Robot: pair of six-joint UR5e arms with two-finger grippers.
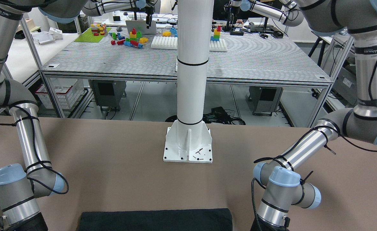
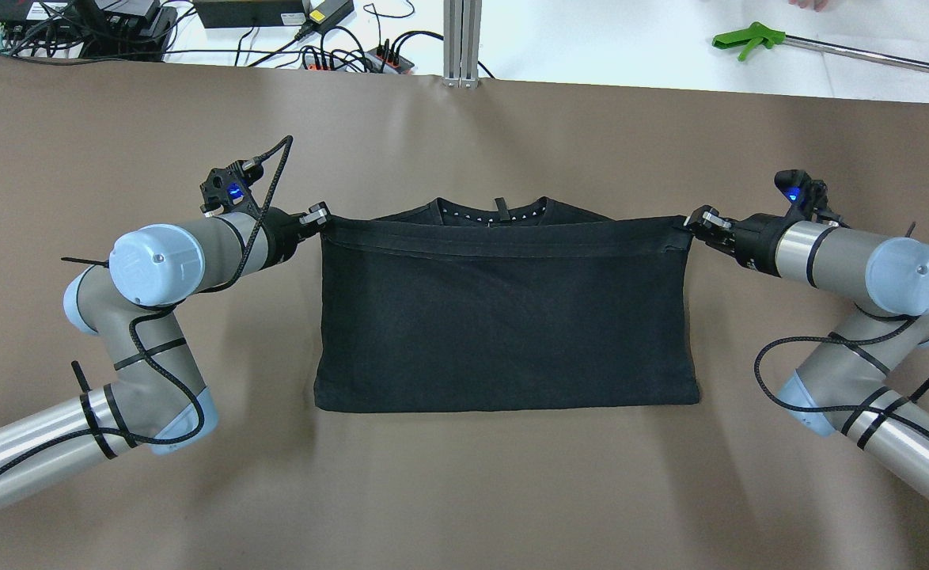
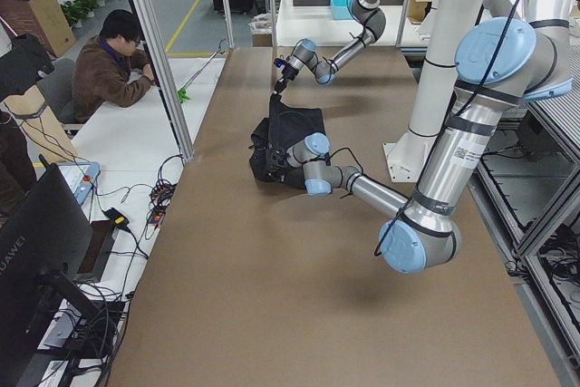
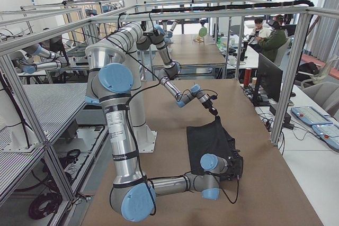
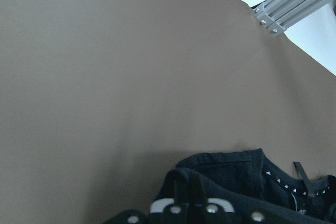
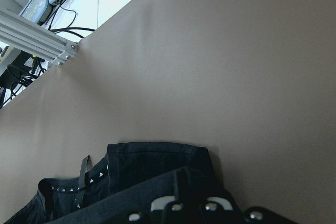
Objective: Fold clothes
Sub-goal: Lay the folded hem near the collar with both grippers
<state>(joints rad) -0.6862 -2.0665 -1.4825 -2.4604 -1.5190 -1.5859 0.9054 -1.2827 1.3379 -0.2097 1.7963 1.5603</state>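
Shirt: we find the black shirt [image 2: 504,317] mid-desk, doubled over. Its near fold line lies flat on the desk [image 2: 464,491], and the top layer's hem [image 2: 504,240] runs across just short of the collar [image 2: 496,212].
Left claw: the left claw [image 2: 320,216] is pinched shut on the hem's left corner. Its wrist view shows cloth bunched round the fingers.
Right claw: the right claw [image 2: 694,222] is likewise closed on the hem's right corner, and the hem runs taut between the two.
Height: both side views show the held corners off the desk, with the cloth sloping down to the fold.
Risk, uneven release: if one claw opens before the other, we judge the taut hem would spring sideways and land skewed over the collar.
Risk, slip: each pinch takes only the corner. More outward pull could draw the fabric out, and that side would drop early.
Risk, drag: travel with the corners held low could tug the bottom layer along and rumple the collar.
Risk, snag: cloth wrapped round the fingers may cling on opening and lift away with the claw, undoing the fold.
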